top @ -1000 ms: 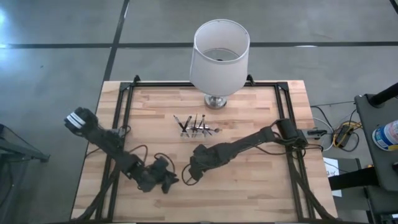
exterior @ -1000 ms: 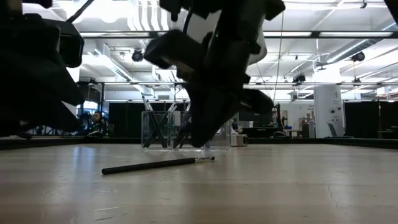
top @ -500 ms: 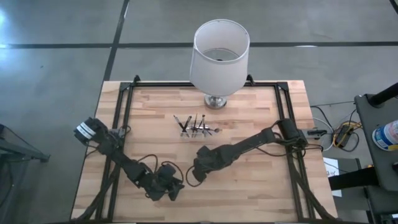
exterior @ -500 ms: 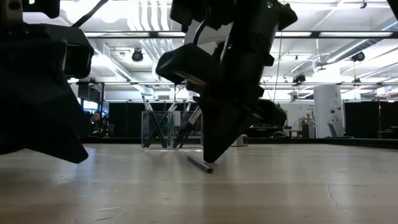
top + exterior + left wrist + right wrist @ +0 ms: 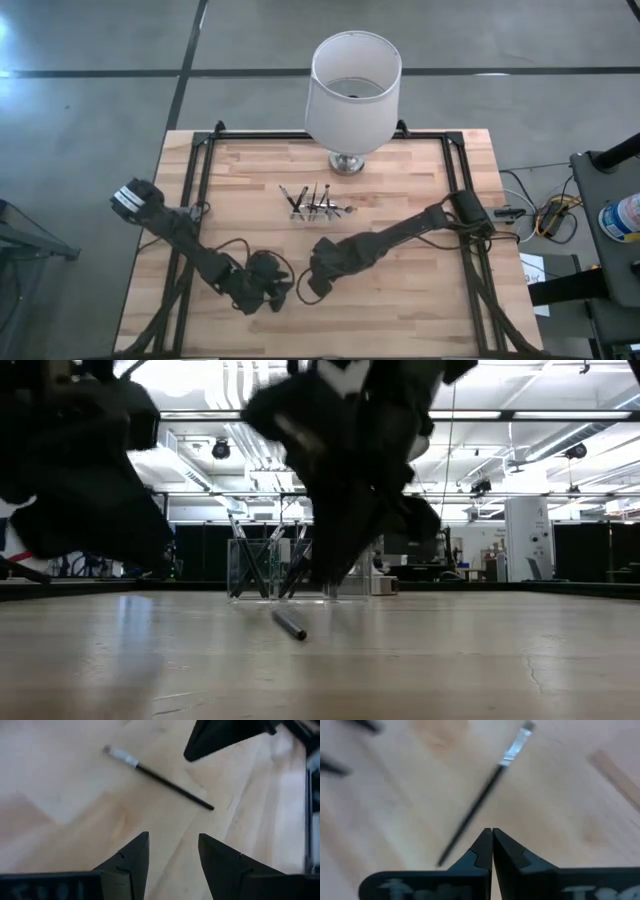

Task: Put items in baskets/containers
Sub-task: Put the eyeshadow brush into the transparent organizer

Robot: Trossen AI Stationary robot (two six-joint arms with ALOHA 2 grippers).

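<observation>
I had one loose brush [image 5: 159,778] lying flat on the worktop [image 5: 420,300] near the front, between my two arms. The left claw [image 5: 172,851] hovered just short of it, fingers partly apart and holding nothing, lined up, I judged, to take it. The right claw [image 5: 492,845] sat pinched fully together beside the brush, empty. The other brushes [image 5: 315,200] stood leaning in the clear holder [image 5: 290,568], near the lamp [image 5: 350,90]. I could only partly read the writing on my claws.
</observation>
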